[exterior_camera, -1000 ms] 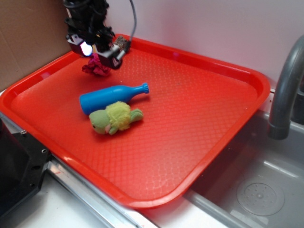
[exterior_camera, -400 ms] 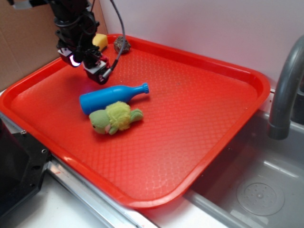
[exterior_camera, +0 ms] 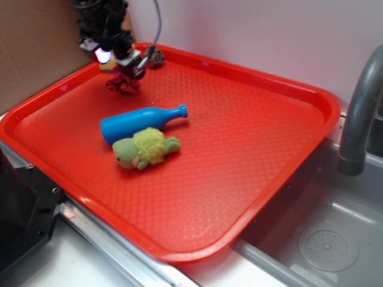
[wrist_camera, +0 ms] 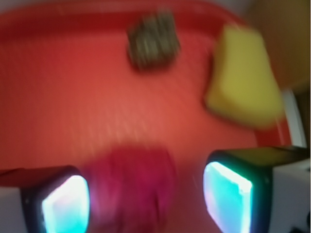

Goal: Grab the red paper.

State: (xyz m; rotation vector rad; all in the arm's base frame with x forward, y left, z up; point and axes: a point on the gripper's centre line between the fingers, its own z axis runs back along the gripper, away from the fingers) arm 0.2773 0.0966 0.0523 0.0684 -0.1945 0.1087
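Crimson crumpled paper wad (exterior_camera: 123, 82) is back in sight on the big red plastic tray (exterior_camera: 251, 149), hidden 0.4 s ago. The black gripper (exterior_camera: 118, 60) has shifted right and is spread open, pads (wrist_camera: 65, 204) flanking the wad (wrist_camera: 133, 187). No writing is readable. A steel sink (exterior_camera: 335, 239) is seen alongside.

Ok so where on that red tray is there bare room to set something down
The flat red plastic tray is bare across its whole right half, from the blue plastic bottle and green plush toy to the sink-side rim, and along the near edge. The far left corner is crowded: end effector, crumpled crimson paper, grey-brown rocky lump, yellow sponge.
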